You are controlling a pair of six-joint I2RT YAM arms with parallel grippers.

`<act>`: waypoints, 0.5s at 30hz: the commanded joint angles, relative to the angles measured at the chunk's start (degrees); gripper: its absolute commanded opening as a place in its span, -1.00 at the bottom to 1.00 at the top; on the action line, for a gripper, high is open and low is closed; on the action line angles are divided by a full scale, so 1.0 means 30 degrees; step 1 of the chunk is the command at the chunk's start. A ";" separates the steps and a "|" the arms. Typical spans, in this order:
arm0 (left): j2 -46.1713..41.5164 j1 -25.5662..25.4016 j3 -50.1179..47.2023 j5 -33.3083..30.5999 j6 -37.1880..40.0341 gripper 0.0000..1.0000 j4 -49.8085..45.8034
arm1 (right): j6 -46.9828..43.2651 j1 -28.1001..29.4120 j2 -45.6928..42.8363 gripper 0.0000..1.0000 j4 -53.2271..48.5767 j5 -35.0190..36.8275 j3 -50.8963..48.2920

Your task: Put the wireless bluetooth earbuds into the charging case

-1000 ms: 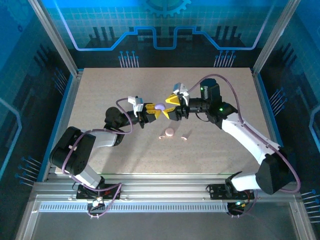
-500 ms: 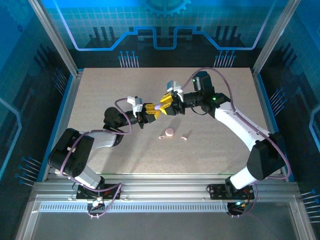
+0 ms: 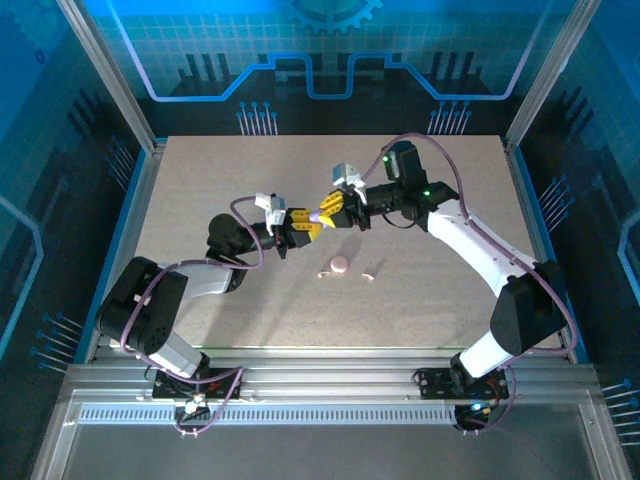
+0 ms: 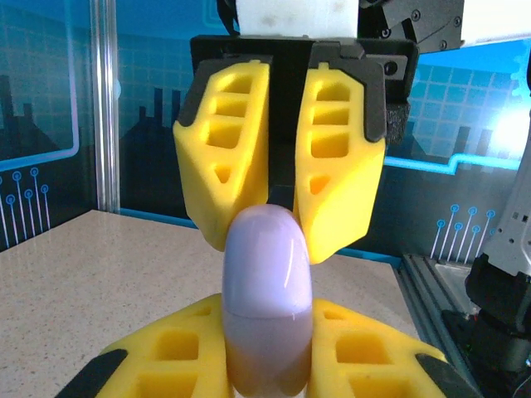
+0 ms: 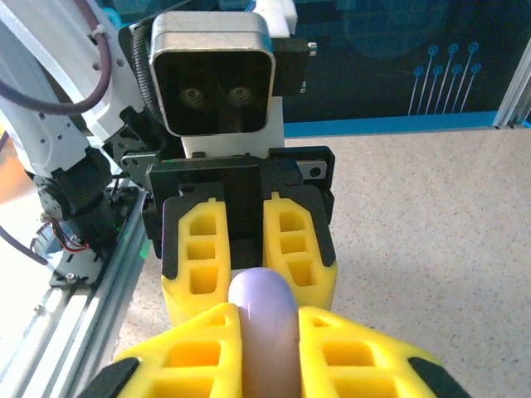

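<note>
Up above the tabletop (image 3: 200, 180), the two arms meet tip to tip, and a lilac charging case (image 3: 318, 216) sits between them, seen edge-on. The left fingers (image 4: 166, 348) are pressed against the case's flat sides and pinch its lower half (image 4: 265, 282), where a thin seam line runs across just above their tips. The right fingers (image 4: 228, 149) come in from the opposite side and are closing on the rounded far end of the same case, which shows between their tips. From the right wrist, the case (image 5: 264, 323) stands between the right fingers (image 5: 182, 356), with the left fingers (image 5: 199, 257) directly behind it. Below the joined fingers, toward the arm bases, a round pink case (image 3: 340, 265) lies on the tabletop. One pale pink earbud (image 3: 324, 274) lies just beside it and another (image 3: 370, 273) lies near its other side.
</note>
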 commanded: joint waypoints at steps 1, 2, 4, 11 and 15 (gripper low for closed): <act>-0.0512 -0.0149 0.0392 -0.0082 -0.0088 -0.76 0.0670 | -0.0411 0.0270 0.0425 -0.81 -0.1178 -0.0376 0.0383; -0.0512 -0.0149 0.0392 -0.0113 -0.0088 -0.76 0.0678 | -0.0468 0.0270 0.0398 -0.82 -0.1299 -0.0316 0.0395; -0.0497 -0.0138 0.0392 -0.0144 -0.0081 -0.71 0.0643 | -0.0531 0.0244 0.0312 -0.86 -0.1537 -0.0148 0.0394; -0.0397 -0.0151 -0.0037 -0.0993 0.0471 0.20 0.0640 | 0.0563 -0.0390 -0.0058 -0.88 -0.1777 0.1028 -0.0206; -0.0147 -0.0047 -0.0591 -0.2228 0.0768 0.30 0.0640 | 0.1458 -0.1162 -0.0048 -0.88 -0.2339 0.2904 -0.0757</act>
